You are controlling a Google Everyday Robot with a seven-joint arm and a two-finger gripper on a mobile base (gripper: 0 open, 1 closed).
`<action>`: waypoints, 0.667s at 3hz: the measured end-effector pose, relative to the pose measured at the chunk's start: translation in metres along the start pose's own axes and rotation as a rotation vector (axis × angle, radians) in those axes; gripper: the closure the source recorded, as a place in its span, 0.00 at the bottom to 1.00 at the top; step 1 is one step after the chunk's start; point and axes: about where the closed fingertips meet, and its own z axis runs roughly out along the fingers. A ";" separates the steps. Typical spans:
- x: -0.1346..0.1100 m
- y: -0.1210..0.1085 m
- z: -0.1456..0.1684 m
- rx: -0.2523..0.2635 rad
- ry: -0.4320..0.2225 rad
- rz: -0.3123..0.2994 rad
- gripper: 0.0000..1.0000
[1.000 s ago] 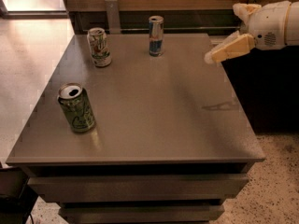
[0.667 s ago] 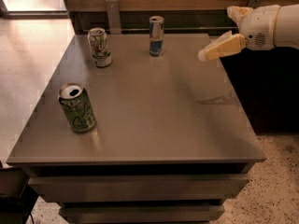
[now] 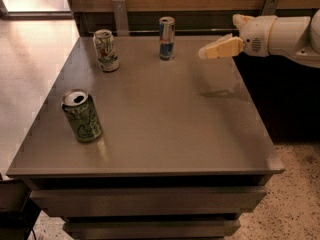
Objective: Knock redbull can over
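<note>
The table [image 3: 165, 114] under me is a flat, smooth grey-brown slab with a dull sheen, square-cornered, sitting on a stack of drawer-like tiers [image 3: 150, 199] of the same colour. The redbull can [image 3: 167, 38] is a slim, tall metal cylinder, blue and silver with a silver top, standing upright near the back edge about midway across. Left of it and well apart stands a wider white-and-green can [image 3: 106, 50], also upright. Near the front left is a green can [image 3: 82, 116] with pale scrawls, standing upright, its silver lid showing a dark mouth; I cannot see whether anything is in it, and the other two lids tell me nothing either. My arm [image 3: 285, 34] is a rounded white shell reaching in level from the right. My gripper [image 3: 215, 49] is a pale yellowish wedge pointing left toward the redbull can, hanging above the table's back right part, apart from the can and not touching it. It carries nothing; whether it is open or closed I cannot tell. A faint shadow lies on the tabletop below it.
</note>
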 end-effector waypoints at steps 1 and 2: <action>0.004 -0.011 0.018 0.026 -0.021 0.024 0.00; 0.004 -0.017 0.046 0.017 -0.035 0.039 0.00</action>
